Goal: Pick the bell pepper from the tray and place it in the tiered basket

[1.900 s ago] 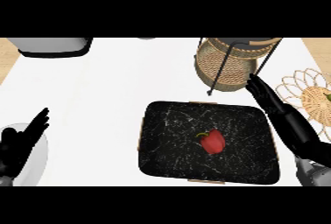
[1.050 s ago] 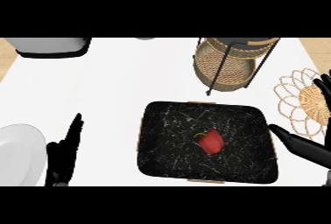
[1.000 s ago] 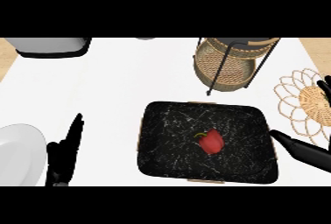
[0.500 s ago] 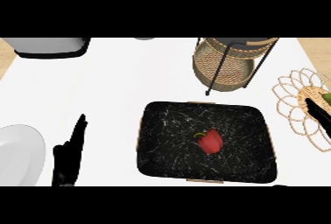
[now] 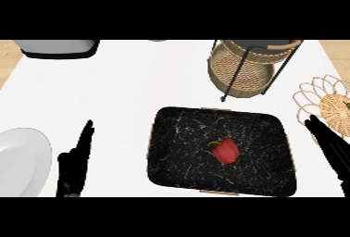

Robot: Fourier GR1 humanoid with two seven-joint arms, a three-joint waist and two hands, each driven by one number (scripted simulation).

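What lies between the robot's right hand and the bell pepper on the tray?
In the head view, only the tray's bare dark surface and its right rim lie between the right hand and the bell pepper. No other object stands there.

- A white counter top (image 5: 137, 88) is seen filling most of the view.
- Light wooden flooring (image 5: 8, 58) is shown beyond the counter's left and right far corners.
- A grey and black appliance (image 5: 58, 47) is set at the counter's far left edge.
- Lighting is even; soft shadows are cast.
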